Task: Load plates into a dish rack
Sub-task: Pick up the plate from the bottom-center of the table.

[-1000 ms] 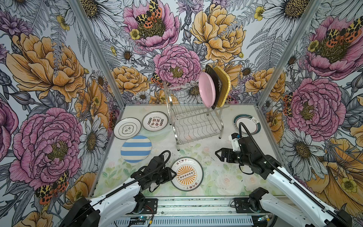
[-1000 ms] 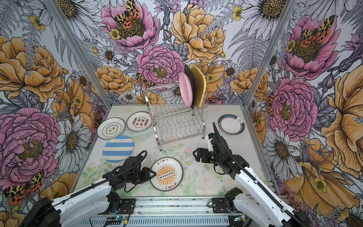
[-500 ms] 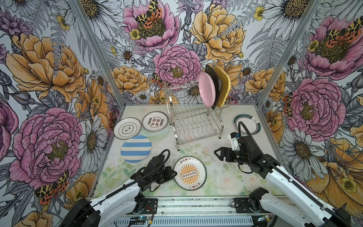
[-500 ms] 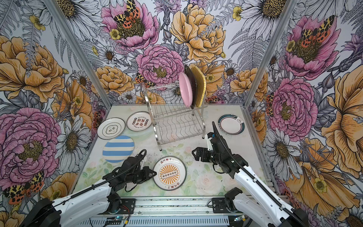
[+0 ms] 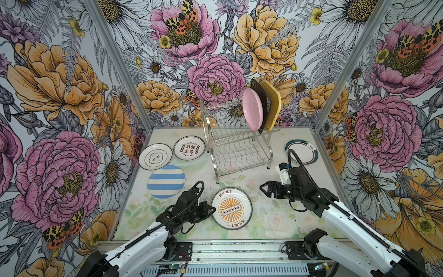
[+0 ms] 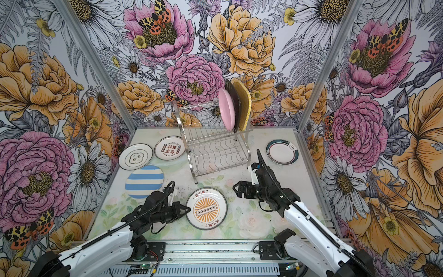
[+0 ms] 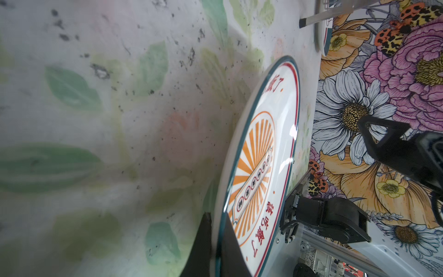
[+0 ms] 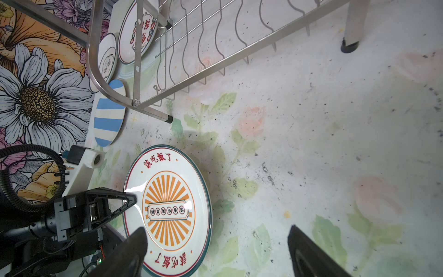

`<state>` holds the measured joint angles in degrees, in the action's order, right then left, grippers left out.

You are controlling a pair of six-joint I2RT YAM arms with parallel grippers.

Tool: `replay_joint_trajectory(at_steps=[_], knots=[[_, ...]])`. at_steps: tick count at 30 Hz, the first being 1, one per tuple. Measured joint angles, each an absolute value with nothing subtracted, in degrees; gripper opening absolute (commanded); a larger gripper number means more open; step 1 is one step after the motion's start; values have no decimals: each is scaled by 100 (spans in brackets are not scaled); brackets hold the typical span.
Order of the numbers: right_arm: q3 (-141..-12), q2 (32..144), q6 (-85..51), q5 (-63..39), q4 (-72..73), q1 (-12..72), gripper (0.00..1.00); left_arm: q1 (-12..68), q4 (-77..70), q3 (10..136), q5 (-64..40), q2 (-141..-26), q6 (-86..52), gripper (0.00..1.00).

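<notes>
surface: we see a pale tabletop printed with faint roses and green leaves (image 5: 275,217), peppered with dark scuffs; a grey metal rail (image 5: 239,250) runs along its near edge.
room: bold floral wallpaper (image 5: 60,84) closes the table in at the back and on both sides.
rack: the two-tier shiny chrome wire dish rack (image 5: 207,129) stands at the back middle of the table, with arched side frames and wavy wire shelves.
loaded: at the right end of its upper tier a round pink plate (image 5: 252,109), a black rounded-square plate (image 5: 263,105) and a yellow woven-look rounded-square plate (image 5: 273,105) stand on edge, packed close.
flat on the table: left of the rack lie a round white plate with a black cloud outline (image 5: 155,156), a round white plate with red-and-black characters (image 5: 189,148) and a round blue-striped plate (image 5: 166,181); right of it, a round teal-rimmed white plate (image 5: 301,151); in front, a round white plate with an orange sunburst (image 5: 231,208).
left gripper (image 5: 212,210): clamped on the sunburst plate's left rim.
right gripper (image 5: 263,189): jaws wide apart, nothing between them, over bare table just right of the sunburst plate, apart from it.
left wrist view: only here do we see one black finger (image 7: 203,247) under the rim and one over it; whether the plate is off the table we cannot tell.
right wrist view: here we make out red characters around the sunburst and a row of small circles at its centre; the loaded plates show only in both top views.
</notes>
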<state>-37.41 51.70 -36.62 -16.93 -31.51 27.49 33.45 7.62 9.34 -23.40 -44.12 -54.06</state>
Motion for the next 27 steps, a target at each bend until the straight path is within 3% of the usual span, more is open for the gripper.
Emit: replay_joint_trajectory(at_steps=[14,20,27], knots=[[-3516,5863,-3813,-3153,-2062,2749,82,3179,709,1874,-2939,-4418,-5249,0],[-3503,6049,-3957,-3627,-1594,2808,70,3173,624,2139,-3120,-4727,-5140,0],[-3489,6058,-4084,-3986,-1232,2860,49,3173,550,2176,-3173,-5022,-5046,0]])
